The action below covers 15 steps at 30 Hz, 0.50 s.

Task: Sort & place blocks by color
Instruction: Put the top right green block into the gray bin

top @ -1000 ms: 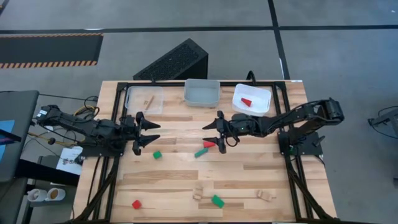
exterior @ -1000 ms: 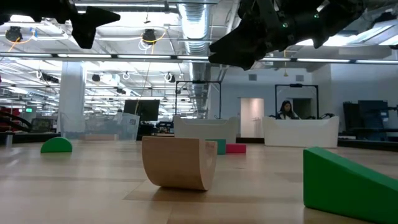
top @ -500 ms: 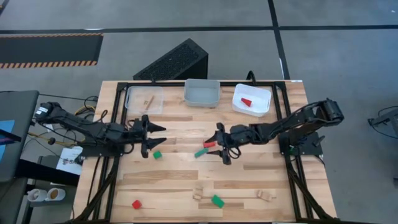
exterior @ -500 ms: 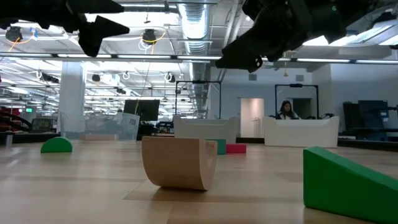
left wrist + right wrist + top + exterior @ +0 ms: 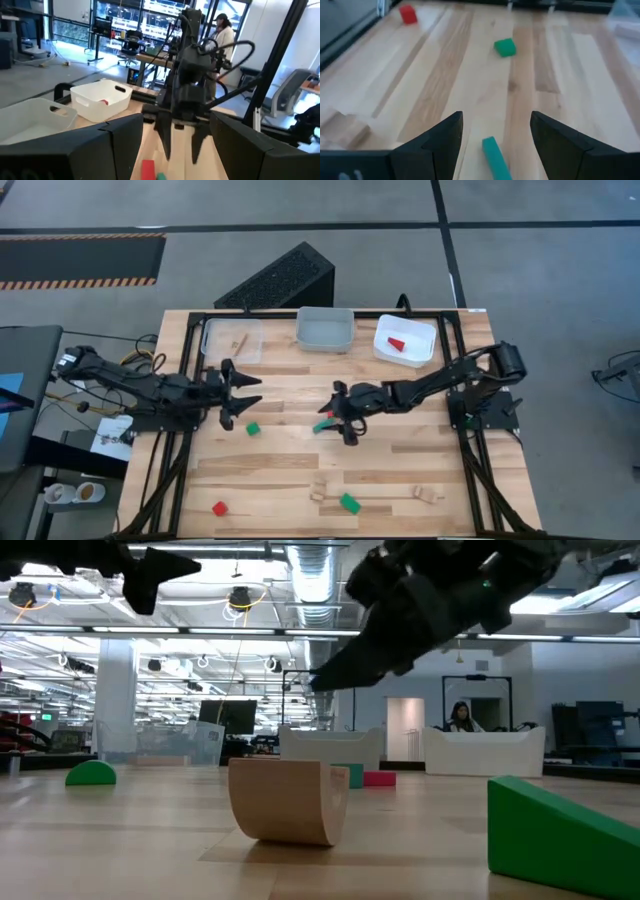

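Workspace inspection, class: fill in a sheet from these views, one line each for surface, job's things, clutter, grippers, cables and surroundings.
Surface: wooden table, pale planks, black frame.
Job's things: red block in the right tray; wood piece in the left tray; middle tray shows no block; green block, green bar, red cube and green wedge loose on the table.
Clutter: nothing seen.
Grippers: left gripper open above the green block; right gripper open over the green bar.
Cables: bundle at the left edge.
Surroundings: grey floor, black box.

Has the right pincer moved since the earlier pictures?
Yes. The right pincer moved down and toward the table's near side, away from the white tray, now over the long green block.
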### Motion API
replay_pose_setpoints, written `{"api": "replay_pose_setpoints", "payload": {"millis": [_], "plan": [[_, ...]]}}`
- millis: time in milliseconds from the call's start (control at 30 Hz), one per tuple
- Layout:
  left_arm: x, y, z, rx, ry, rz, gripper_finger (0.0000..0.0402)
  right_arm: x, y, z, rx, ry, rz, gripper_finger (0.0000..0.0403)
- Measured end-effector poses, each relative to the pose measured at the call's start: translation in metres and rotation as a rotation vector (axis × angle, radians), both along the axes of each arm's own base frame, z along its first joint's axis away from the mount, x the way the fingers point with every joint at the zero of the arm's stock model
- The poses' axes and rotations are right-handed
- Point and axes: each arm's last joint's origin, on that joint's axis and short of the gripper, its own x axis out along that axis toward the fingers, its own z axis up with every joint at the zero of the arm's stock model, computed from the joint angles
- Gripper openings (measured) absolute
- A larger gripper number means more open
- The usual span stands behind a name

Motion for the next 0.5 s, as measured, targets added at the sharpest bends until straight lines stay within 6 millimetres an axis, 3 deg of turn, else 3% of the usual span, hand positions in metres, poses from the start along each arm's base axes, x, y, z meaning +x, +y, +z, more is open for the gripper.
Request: {"api": "replay_pose_setpoints", "payload": {"millis": [167, 500], "plan": [[-0.006, 0.002, 0.005, 0.031, -0.032, 0.002, 0.0219, 0.015, 0.002, -0.006, -0.032, 0.042, 0.020, 0.0254], [-0.008, 0.002, -0.006, 0.000, 0.076, -0.012, 0.0219, 0.015, 0.003, 0.000, -0.046, 0.040, 0.030, 0.0254]]}}
